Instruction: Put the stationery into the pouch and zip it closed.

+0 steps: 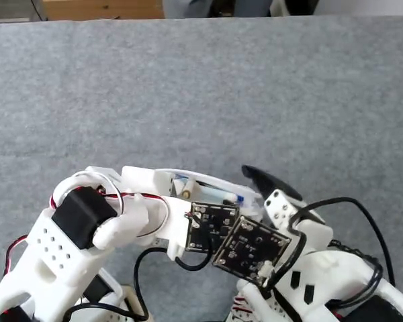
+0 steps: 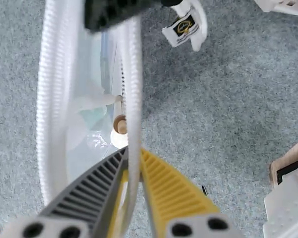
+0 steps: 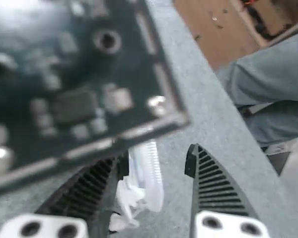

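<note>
The clear pouch [image 1: 211, 190] with white zipper edges lies on the grey cloth between the two arms. Inside it are a wooden-ended stick [image 2: 120, 124] and a blue-capped pen [image 1: 232, 198]. My left gripper [image 2: 132, 154], one finger grey and one yellow, is shut on the pouch's white zipper strip [image 2: 133, 89]. A white pull tag [image 2: 186, 27] hangs at the pouch's far end. My right gripper [image 3: 151, 173] stands open with the zipper's white end [image 3: 145, 181] between its black fingers, close to one of them. One black finger [image 1: 267, 181] reaches over the pouch's right end.
The left wrist's camera board [image 3: 74, 84] sits close in front of the right wrist camera. Both boards [image 1: 211, 227] cover part of the pouch from above. Grey cloth [image 1: 201, 87] stretches to the far edge, where a wooden surface [image 1: 101, 8] begins.
</note>
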`<state>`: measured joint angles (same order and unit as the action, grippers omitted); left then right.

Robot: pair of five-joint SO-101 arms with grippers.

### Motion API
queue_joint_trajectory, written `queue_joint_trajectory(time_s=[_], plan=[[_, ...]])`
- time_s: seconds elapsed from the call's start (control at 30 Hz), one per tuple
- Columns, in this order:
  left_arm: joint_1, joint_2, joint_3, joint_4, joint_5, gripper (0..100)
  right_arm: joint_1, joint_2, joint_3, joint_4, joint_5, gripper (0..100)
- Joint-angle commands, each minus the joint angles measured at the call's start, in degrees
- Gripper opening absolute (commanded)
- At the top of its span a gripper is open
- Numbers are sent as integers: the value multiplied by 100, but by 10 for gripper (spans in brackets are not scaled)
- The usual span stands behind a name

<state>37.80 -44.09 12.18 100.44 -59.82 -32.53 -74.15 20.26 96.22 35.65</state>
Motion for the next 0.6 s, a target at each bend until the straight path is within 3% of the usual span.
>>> queue_joint_trajectory(time_s=[0.0,0.23,0.43,0.57], plan=[[48,-26,-251,26,53,28,-193,92,-145,9,-123,204],[57,-26,-251,26,53,28,-176,84,84,-53,-62,202],[48,-62,-251,26,62,28,-176,75,585,-563,-70,84],[48,-62,-251,26,62,28,-176,75,840,-888,-70,60]])
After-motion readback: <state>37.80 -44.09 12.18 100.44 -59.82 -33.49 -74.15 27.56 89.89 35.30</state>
